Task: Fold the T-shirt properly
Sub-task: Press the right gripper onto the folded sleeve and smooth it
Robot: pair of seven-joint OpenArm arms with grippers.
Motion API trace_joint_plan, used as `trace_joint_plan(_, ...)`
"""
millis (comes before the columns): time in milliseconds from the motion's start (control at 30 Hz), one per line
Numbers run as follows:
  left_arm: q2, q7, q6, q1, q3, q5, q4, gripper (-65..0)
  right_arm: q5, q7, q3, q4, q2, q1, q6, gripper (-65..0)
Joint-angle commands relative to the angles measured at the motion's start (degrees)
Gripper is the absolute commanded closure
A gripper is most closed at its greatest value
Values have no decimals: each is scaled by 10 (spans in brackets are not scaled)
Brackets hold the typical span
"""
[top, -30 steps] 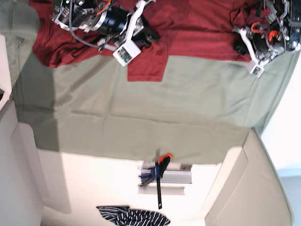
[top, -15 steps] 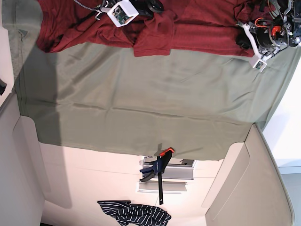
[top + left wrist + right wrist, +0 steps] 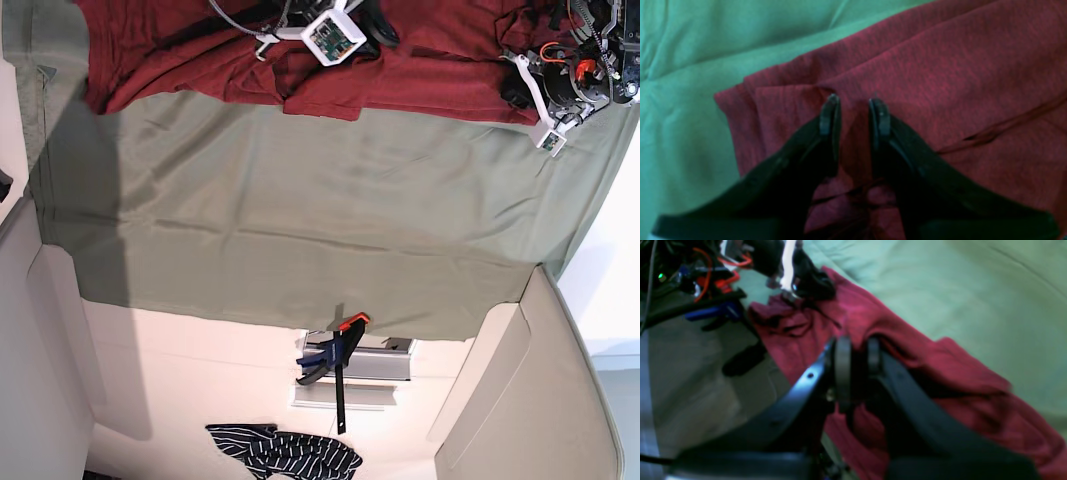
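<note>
Left wrist: the left gripper (image 3: 853, 105), fingers (image 3: 829, 115) narrow, is judged closed on a fold of the red T-shirt (image 3: 940, 66), its edge at 9 o'clock against the green sheet (image 3: 690, 100). Right wrist: the right gripper (image 3: 857, 351) is likewise narrowed on bunched cloth. Base: the T-shirt is crumpled along the 12 o'clock edge; flattening is judged unfinished, and a pull toward open sheet at 6 o'clock is required.
</note>
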State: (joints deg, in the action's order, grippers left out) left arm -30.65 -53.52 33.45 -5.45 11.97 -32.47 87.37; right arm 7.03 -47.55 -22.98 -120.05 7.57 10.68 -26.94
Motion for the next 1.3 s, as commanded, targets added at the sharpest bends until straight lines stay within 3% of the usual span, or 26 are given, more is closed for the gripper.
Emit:
trace_joint_plan(0, -12, 10, 2, 6, 5, -5, 8, -183, -2, 20, -4, 5, 9, -13, 2, 0)
trace_joint_plan(333, -12, 11, 2, 5, 5, -5, 8, -183, -52, 28, -5, 62, 11, -53, 43, 0)
trace_joint_plan(467, -12, 12, 2, 5, 5, -5, 8, -183, -54, 25, -5, 62, 11, -53, 43, 0)
trace_joint_plan(500, -12, 12, 2, 5, 5, -5, 8, -183, -53, 25, -5, 62, 11, -53, 43, -48)
trace_joint_plan(567, -12, 12, 2, 5, 5, -4, 8, -183, -53, 27, -5, 62, 11, -53, 43, -291)
trace_joint_plan(600, -12, 12, 2, 5, 5, -2, 8, -183, -53, 28, -5, 62, 11, -53, 43, -374)
trace_joint_plan(633, -13, 12, 2, 5, 5, 3, 8, -183, -53, 28, -5, 62, 11, -53, 43, -407)
trace_joint_plan(900, -13, 14, 2, 5, 5, 27, 8, -183, -21, 30, -5, 62, 11, -98, 47, -405)
trace_joint_plan(967, -13, 10, 2, 5, 5, 28, 8, -183, -40, 30, -5, 62, 11, -109, 77, -405)
trace_joint_plan(1067, -13, 10, 2, 3, 5, 27, 8, -183, -87, 29, 1, 79, 11, -112, 155, -377)
trace_joint_plan(1167, -13, 10, 2, 3, 5, 24, 8, -183, -58, 27, 23, 127, 11, -112, 189, -307)
trace_joint_plan(1267, -12, 10, 2, 3, 5, 18, 8, -183, -40, 19, 45, 162, 11, -110, 219, -296)
